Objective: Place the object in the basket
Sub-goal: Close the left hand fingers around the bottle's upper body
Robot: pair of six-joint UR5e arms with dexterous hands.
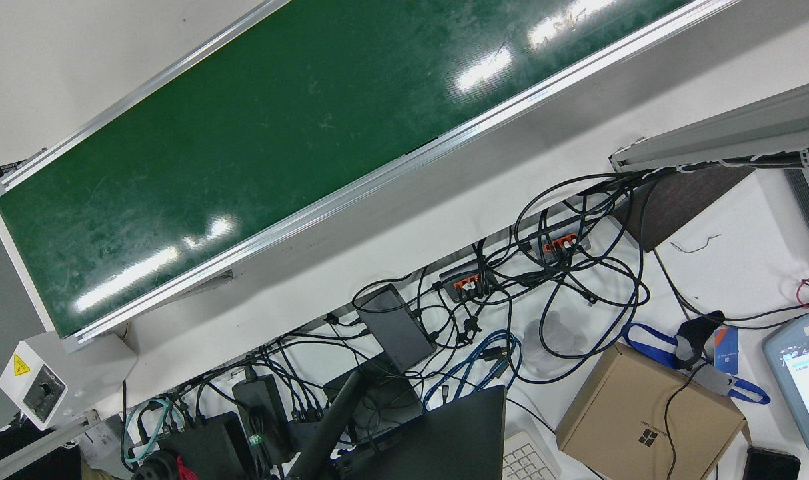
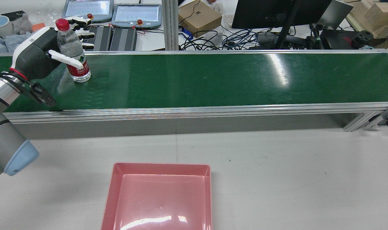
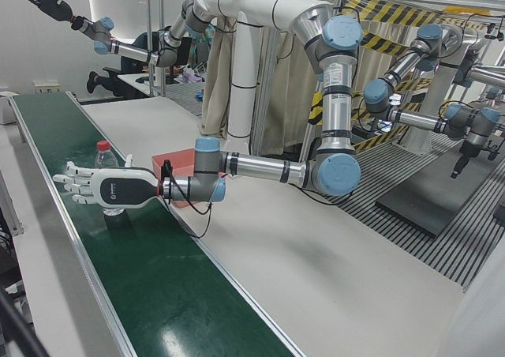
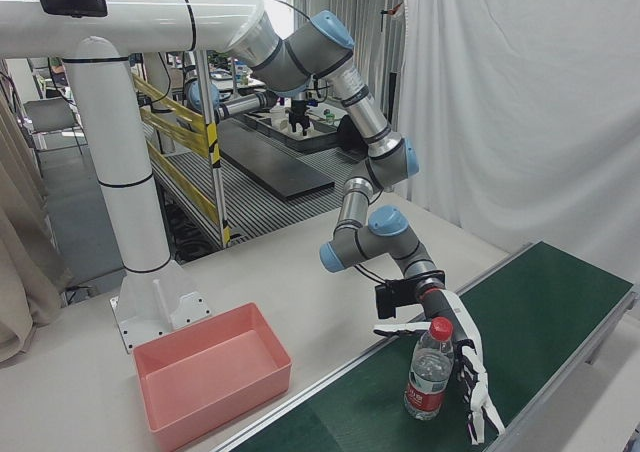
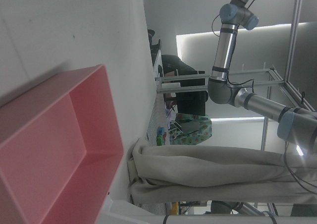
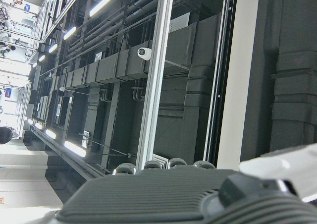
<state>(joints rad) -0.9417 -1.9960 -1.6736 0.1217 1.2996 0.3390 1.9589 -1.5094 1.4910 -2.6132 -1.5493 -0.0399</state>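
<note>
Grasp step, not yet a lift. Far left of the green belt [image 2: 194,80]: water bottle [image 2: 73,52] stands upright, left hand [image 2: 42,56] cupped around it, fingers [image 2: 66,59] and thumb on both sides; whether they are closing on it cannot be told. Next: lift, carry to the empty pink basket [image 2: 160,198] on the table nearer the robot. Right hand is open and empty.

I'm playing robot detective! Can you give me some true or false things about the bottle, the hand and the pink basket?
1. The water bottle stands upright on the green belt. True.
2. The bottle's cap is blue. False: it is red.
3. The pink basket has nothing in it. True.
4. The left hand has lifted the bottle over the basket. False: the bottle is on the belt, with the hand's fingers around it.
</note>
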